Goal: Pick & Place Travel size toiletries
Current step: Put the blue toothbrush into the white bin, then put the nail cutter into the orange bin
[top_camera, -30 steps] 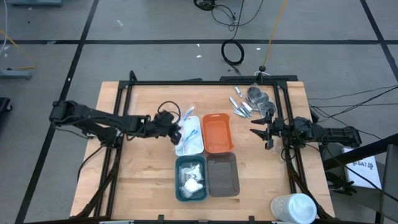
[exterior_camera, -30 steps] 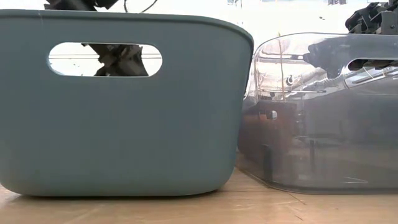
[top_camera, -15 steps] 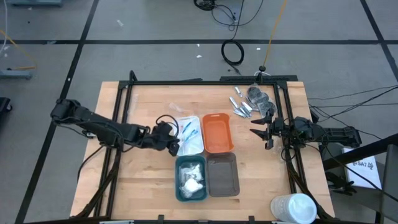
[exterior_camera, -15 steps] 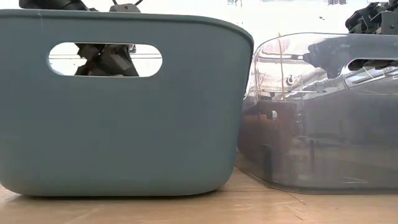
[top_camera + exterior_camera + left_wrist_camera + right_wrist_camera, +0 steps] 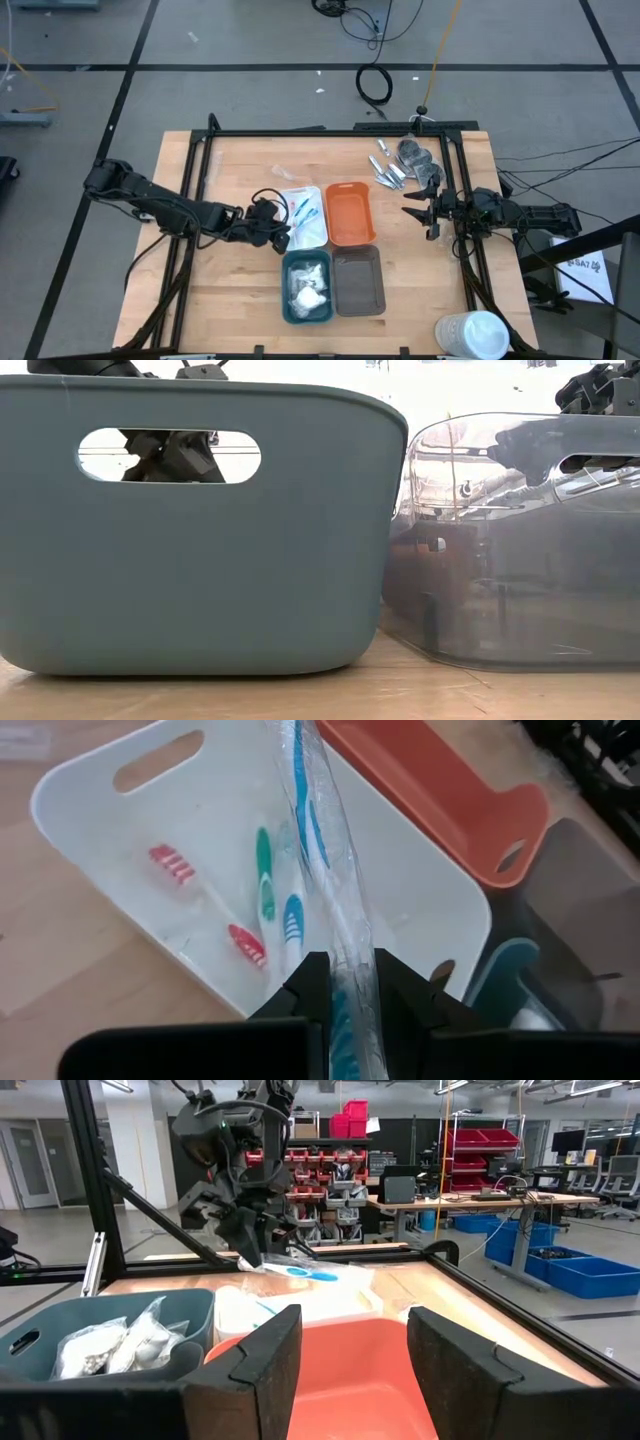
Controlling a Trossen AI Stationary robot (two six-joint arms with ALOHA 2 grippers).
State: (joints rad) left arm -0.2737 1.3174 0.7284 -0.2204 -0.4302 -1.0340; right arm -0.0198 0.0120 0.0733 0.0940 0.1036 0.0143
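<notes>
Pinching a slim blue toothbrush in clear wrapping (image 5: 335, 890), the left gripper (image 5: 348, 988) hangs at the near-left corner of the white rounded rectangular plastic tray (image 5: 312, 236), its fingers pressed onto the wrapped stick, which reaches out over the tray. Inside that tray lie a red-bristled toothbrush (image 5: 205, 902), a green one (image 5: 264, 872) and a blue one (image 5: 291, 923). Beside it stands the orange plastic tray (image 5: 349, 212), and nearer the table's front edge the teal tray (image 5: 306, 286) holds white plastic sachets (image 5: 307, 290), next to the grey translucent tray (image 5: 358, 280). Silver metallic pieces (image 5: 388, 170) and dark grey roundish pieces (image 5: 417, 158) lie at the far right of the wooden table (image 5: 230, 290). The right gripper (image 5: 418, 211) waits right of the orange tray with fingers spread, holding nothing.
</notes>
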